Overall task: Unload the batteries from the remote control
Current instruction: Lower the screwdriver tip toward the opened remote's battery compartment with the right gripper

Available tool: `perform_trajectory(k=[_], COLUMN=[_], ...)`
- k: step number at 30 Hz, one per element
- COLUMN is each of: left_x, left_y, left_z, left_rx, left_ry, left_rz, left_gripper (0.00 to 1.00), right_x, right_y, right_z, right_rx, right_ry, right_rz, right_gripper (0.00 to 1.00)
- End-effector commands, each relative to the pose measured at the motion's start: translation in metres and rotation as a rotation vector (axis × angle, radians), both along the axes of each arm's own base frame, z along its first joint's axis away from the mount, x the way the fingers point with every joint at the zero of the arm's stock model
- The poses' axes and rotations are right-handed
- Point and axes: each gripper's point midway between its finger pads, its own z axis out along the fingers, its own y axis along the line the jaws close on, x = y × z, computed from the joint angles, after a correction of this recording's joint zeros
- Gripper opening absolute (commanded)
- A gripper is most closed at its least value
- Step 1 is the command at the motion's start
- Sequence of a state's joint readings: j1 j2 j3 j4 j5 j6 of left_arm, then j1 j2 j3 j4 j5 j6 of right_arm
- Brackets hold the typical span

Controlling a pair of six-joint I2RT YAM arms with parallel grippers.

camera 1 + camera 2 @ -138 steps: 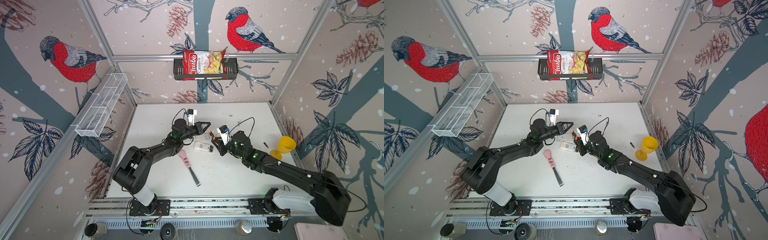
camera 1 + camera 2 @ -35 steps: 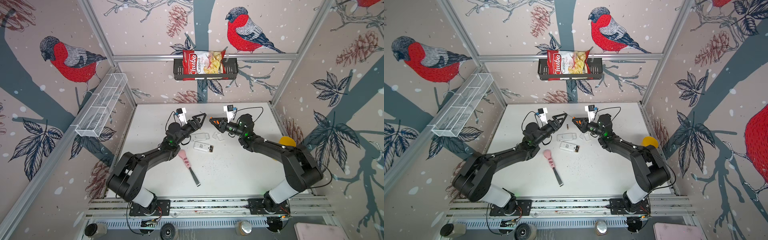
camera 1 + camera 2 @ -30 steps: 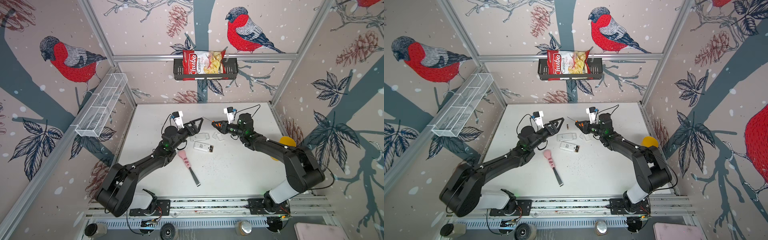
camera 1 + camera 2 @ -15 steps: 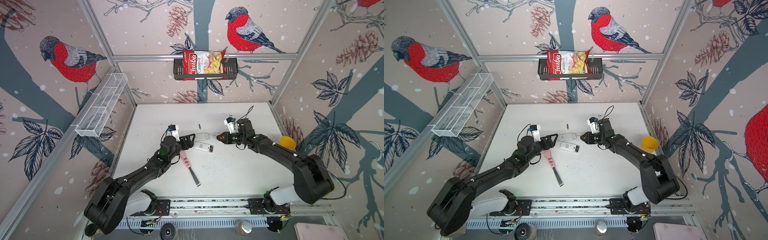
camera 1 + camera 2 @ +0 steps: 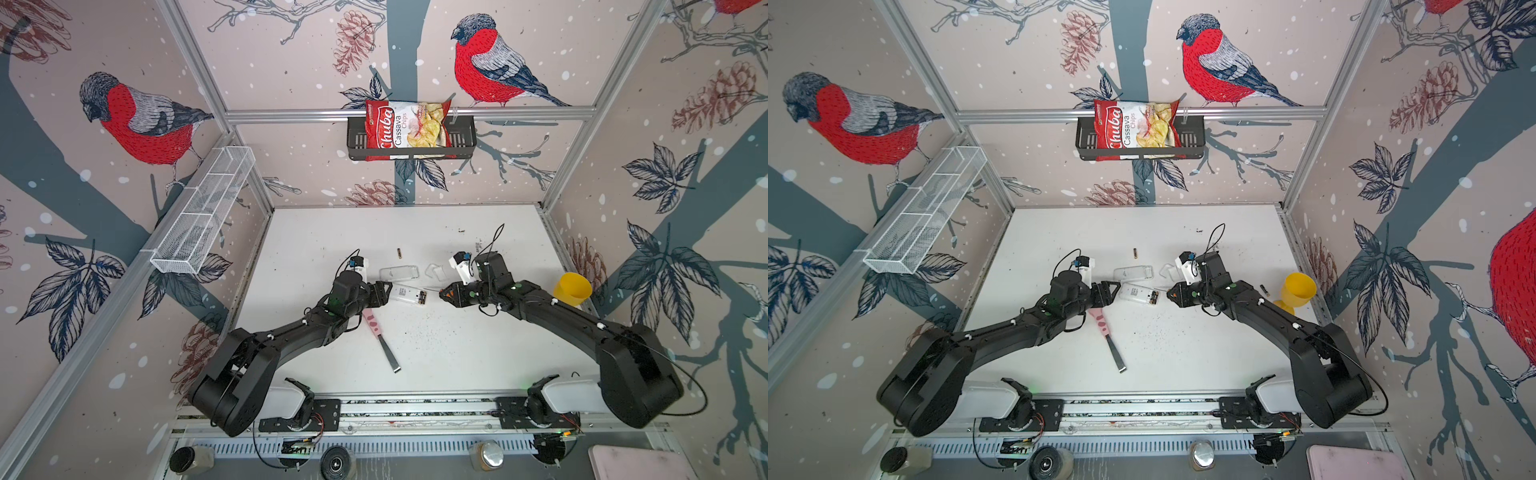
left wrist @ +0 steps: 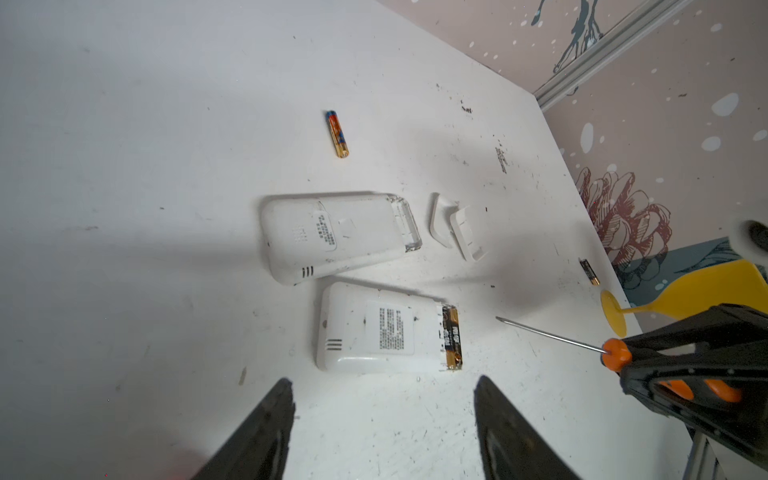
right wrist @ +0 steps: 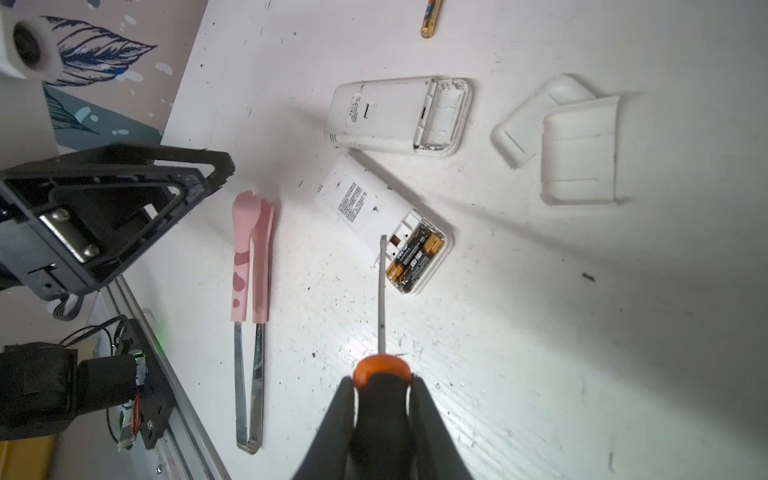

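Near the middle of the worktop [image 5: 457, 353] lies a white remote control [image 5: 404, 294], back side up, with its battery compartment uncovered. Two batteries [image 7: 415, 257], black with gold ends, sit side by side inside this compartment, at the end of the remote that faces the right edge. A second remote [image 5: 399, 272] lies just beside it, toward the back edge, and its compartment is empty. Two white covers [image 7: 577, 153] rest to the right of this second remote, touching each other. One loose battery [image 5: 399, 252] with a colourful label lies further toward the back edge, apart from the other things. Another battery [image 6: 589, 271] lies near the right edge, close to the foot of a yellow goblet [image 5: 573, 289].

The left gripper [image 6: 384, 382] is at the left end of the remote control. Its jaws stand wide apart and nothing is between them; the remote lies just ahead of it. The right gripper [image 7: 382, 384] is closed firmly on the orange-and-black handle of a screwdriver [image 7: 381, 291]. The thin shaft points at the open compartment, and in the left wrist view its tip is close to the remote, with a small gap. Pink tweezers [image 5: 380, 336] lie toward the front edge, beside the left arm.
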State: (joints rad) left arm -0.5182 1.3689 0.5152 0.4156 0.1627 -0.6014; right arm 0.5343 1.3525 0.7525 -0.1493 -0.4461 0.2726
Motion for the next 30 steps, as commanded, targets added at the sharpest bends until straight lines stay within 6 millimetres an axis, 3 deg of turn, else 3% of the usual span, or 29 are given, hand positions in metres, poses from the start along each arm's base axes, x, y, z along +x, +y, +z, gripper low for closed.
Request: perform_trajectory(k=[1, 4, 14, 18, 30], left_x=[0.002, 0.001, 0.005, 0.006, 0.005], left_y=[-0.009, -0.011, -0.011, -0.014, -0.02], left_z=[0.005, 0.001, -0.008, -0.013, -0.035], left_rx=[-0.024, -0.022, -0.007, -0.004, 0.037], left_ry=[-0.022, -0.013, 0.004, 0.022, 0.092], left_rz=[-0.046, -0.054, -0.073, -0.091, -0.139], left_gripper=[0.68, 0.69, 0.7, 0.69, 0.65], right_x=[0.007, 0.007, 0.015, 0.01, -0.007], right_y=[0.001, -0.003, -0.019, -0.015, 0.0], right_z=[0.002, -0.006, 0.0, 0.0, -0.024], right_rx=[-0.074, -0.156, -0.266, -0.261, -0.286], right_ry=[-0.146, -0.217, -0.357, -0.359, -0.254], right_rz=[0.004, -0.009, -0.049, -0.024, 0.062], right_gripper=[0.01, 0.0, 0.0, 0.0, 0.0])
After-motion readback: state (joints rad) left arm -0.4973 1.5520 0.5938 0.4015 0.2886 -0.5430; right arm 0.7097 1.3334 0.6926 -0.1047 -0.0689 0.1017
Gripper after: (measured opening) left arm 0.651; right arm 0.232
